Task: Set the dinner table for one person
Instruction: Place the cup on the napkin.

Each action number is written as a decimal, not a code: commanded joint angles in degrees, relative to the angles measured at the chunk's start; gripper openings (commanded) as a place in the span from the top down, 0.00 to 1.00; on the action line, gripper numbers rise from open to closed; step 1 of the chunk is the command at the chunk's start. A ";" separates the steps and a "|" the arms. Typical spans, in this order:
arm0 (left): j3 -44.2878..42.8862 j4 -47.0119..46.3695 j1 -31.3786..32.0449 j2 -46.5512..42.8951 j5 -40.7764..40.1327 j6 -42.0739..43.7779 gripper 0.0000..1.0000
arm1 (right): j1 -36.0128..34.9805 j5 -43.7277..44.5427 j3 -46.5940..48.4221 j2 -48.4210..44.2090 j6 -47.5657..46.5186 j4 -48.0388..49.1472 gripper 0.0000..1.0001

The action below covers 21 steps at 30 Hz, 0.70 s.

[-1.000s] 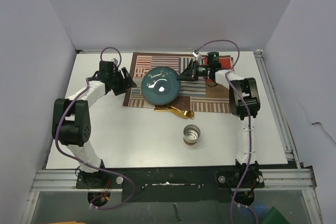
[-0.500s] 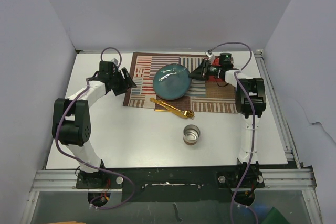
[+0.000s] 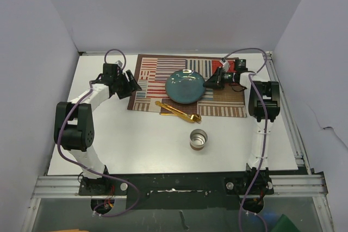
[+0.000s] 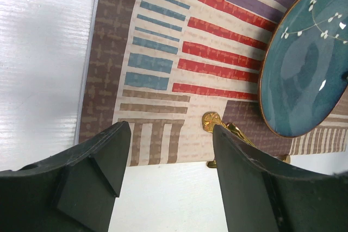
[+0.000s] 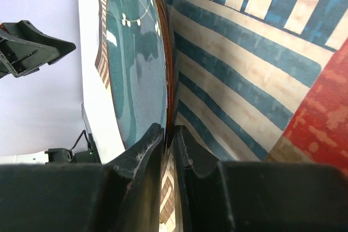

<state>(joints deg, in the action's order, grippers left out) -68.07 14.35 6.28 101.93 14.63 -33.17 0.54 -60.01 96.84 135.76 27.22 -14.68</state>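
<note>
A teal plate [image 3: 185,86] with a brown rim lies nearly flat over the middle of the striped placemat [image 3: 152,74] on the white dinner table [image 3: 136,145]. My right gripper [image 3: 212,82] is shut on the plate's right rim. In the right wrist view both jaws pinch the plate's [image 5: 136,63] thin edge at the gripper [image 5: 168,131], just above the placemat [image 5: 244,63]. My left gripper [image 3: 130,82] hovers open at the mat's left edge. In the left wrist view the gripper [image 4: 169,134] holds nothing, and the plate [image 4: 307,63] is at upper right.
Gold cutlery [image 3: 179,111] lies across the placemat's front edge, and its handle ends [image 4: 213,120] show by my left gripper's right finger. A metal cup [image 3: 198,139] stands on the bare table in front of the mat. Aluminium rails [image 3: 285,118] run along the table's right side.
My right gripper has carried the plate to the right and lowered it toward the mat. The left arm has not moved.
</note>
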 commanded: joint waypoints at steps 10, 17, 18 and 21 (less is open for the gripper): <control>-0.46 -3.03 -0.22 0.54 1.40 0.76 0.38 | 2.23 -4.35 8.44 3.25 0.21 2.06 1.00; 1.06 -4.01 0.60 -0.66 0.76 0.15 0.37 | 2.62 -5.31 11.06 5.56 0.86 3.04 0.79; 1.37 -4.20 0.70 -1.08 0.68 0.10 0.36 | 2.56 -5.81 9.39 4.76 1.87 5.54 0.69; 1.74 -4.41 1.48 -2.26 0.01 0.16 0.35 | 2.54 -6.71 3.87 1.02 3.67 11.71 0.62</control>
<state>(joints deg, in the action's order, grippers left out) -66.46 13.04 6.72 102.24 15.11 -33.32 2.31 -63.11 104.71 142.26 28.67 -12.12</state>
